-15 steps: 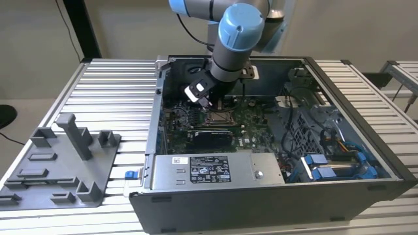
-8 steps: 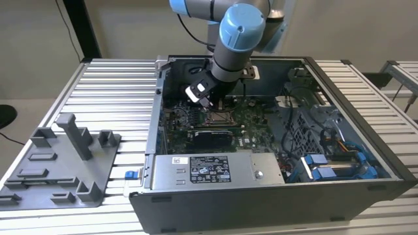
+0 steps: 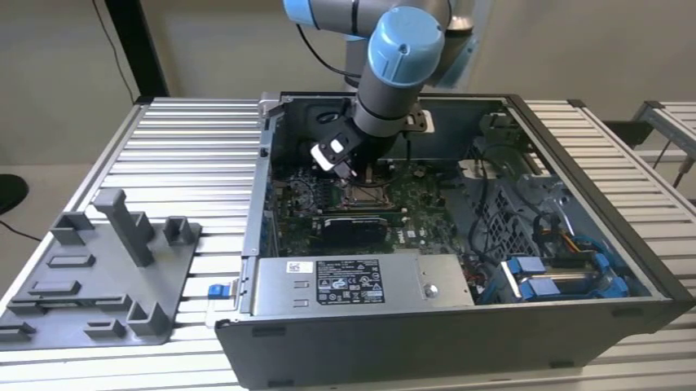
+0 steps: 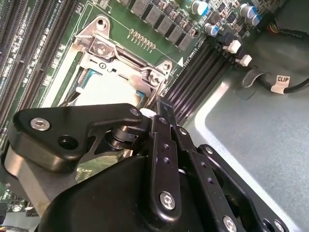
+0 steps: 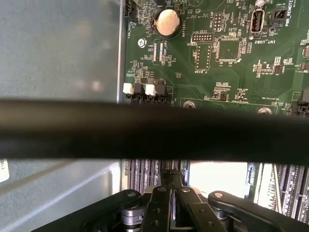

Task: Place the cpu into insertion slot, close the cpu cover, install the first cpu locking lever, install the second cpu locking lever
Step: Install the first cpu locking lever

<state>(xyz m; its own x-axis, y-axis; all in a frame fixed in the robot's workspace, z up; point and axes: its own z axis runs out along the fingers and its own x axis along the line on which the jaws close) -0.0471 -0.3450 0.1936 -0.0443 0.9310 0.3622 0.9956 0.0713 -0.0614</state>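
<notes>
In the second wrist view the gripper [image 4: 150, 115] is closest, its black links folded inward and its two fingers drawn together with barely a gap; nothing shows held between them. Its tip sits just over one edge of the chip [image 4: 104, 92], whose bright silvery top lies flat in the socket [image 3: 367, 194]. The metal cover [image 4: 120, 58] frames the chip, with screws at its corners; whether it is pressed fully down I cannot tell. Just beside the socket run the long black memory slots [image 4: 203, 63]. Beyond them a black cable [image 4: 294, 87] wears a small white tag [image 4: 282, 82] with black lettering.

In the first wrist view a blurred dark bar [image 5: 154, 130] crosses close to the camera. Past it is the green board [image 5: 231, 72], covered in fine white print, with a round coin battery [image 5: 166, 22].

In the exterior view a grey power box [image 3: 354, 283] with a white printed label lies at the front of the open computer case [image 3: 435, 342]. The socket is behind it, under the gripper, and the arm [image 3: 392, 73] rises beyond.
</notes>
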